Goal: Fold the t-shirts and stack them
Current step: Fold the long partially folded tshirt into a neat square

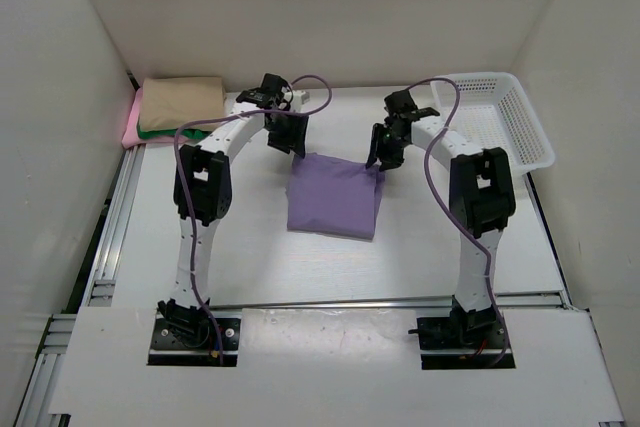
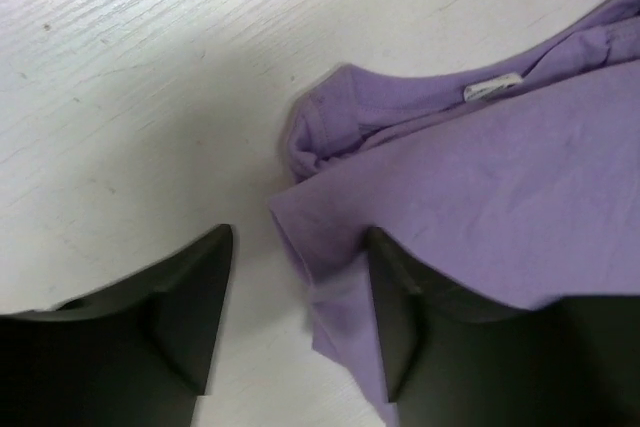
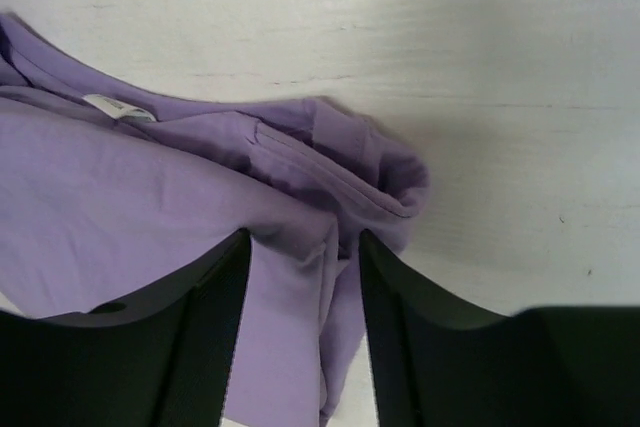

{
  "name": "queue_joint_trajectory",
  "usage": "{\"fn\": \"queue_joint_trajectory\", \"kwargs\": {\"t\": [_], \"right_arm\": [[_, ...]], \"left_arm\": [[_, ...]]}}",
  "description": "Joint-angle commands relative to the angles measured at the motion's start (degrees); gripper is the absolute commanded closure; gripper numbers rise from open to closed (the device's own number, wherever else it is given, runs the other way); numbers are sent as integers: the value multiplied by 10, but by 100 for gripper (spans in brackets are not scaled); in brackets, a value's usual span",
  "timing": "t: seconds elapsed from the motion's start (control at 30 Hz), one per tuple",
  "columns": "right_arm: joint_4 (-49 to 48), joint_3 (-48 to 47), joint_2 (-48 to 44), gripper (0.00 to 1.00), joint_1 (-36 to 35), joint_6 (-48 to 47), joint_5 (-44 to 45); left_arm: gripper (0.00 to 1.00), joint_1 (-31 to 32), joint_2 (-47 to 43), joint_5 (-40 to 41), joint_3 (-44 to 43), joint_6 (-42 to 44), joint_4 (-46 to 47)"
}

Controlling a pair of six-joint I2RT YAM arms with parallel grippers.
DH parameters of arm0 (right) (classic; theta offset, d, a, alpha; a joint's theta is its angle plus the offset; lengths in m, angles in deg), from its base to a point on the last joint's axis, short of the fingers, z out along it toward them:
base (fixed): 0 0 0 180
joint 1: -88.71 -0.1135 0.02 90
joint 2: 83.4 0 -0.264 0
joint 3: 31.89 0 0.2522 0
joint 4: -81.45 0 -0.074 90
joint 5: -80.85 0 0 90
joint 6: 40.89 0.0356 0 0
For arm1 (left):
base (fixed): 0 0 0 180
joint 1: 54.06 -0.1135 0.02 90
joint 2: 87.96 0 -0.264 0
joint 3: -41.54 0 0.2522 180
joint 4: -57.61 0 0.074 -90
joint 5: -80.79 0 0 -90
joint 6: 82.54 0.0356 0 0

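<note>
Grippers stand at the two far corners of the lavender t-shirt (image 1: 333, 195), which lies folded into a rough square in the middle of the table (image 1: 250, 267). The overhead view places the left gripper (image 1: 290, 143) at the shirt's far left corner and the right gripper (image 1: 384, 160) at its far right corner. It does not show how the jaws stand.

The wrist cameras settle that. In the left wrist view the fingers (image 2: 190, 317) are spread. Bare tabletop fills most of the gap and the shirt's folded edge runs beside the inner face of one finger, unpinched: this gripper is released. In the right wrist view the fingers (image 3: 200, 327) are also parted and a loose fold of lavender cloth lies between them, not squeezed. A white neck label (image 2: 492, 87) shows only in the wrist views.

Only the overhead view shows the rest. In the far left corner a tan t-shirt (image 1: 182, 99) sits folded on top of a green t-shirt (image 1: 170, 132) and a pink t-shirt (image 1: 130, 119). A white mesh basket (image 1: 500, 117) is at the far right.
</note>
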Motion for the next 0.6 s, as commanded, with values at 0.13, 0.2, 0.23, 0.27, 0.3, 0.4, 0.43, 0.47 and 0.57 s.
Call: {"fn": "queue_joint_trajectory", "kwargs": {"t": [0.13, 0.2, 0.23, 0.27, 0.3, 0.4, 0.43, 0.47, 0.57], "right_arm": [[-10, -30, 9, 63, 0, -23, -27], [-10, -30, 9, 63, 0, -23, -38], [-10, -30, 9, 63, 0, -23, -38], [-10, -30, 9, 63, 0, -23, -38], [-10, -24, 14, 66, 0, -23, -38], [-10, -17, 14, 90, 0, -37, -46], [-10, -17, 7, 96, 0, -37, -46], [-10, -11, 2, 100, 0, -37, -46], [-31, 21, -40, 100, 0, -30, -46]], "left_arm": [[59, 1, 6, -77, -23, 4, 18], [63, 1, 6, -94, -18, 4, 18], [71, 1, 6, -101, -18, 4, 18], [76, 1, 6, -101, -18, 4, 18], [80, 1, 6, -101, -18, 4, 18], [90, 1, 6, -85, -18, 4, 13], [90, 1, 1, -85, -18, 4, 13], [90, 1, -11, -85, -12, 4, 13], [90, 1, -43, -85, 4, 4, 13]]}}
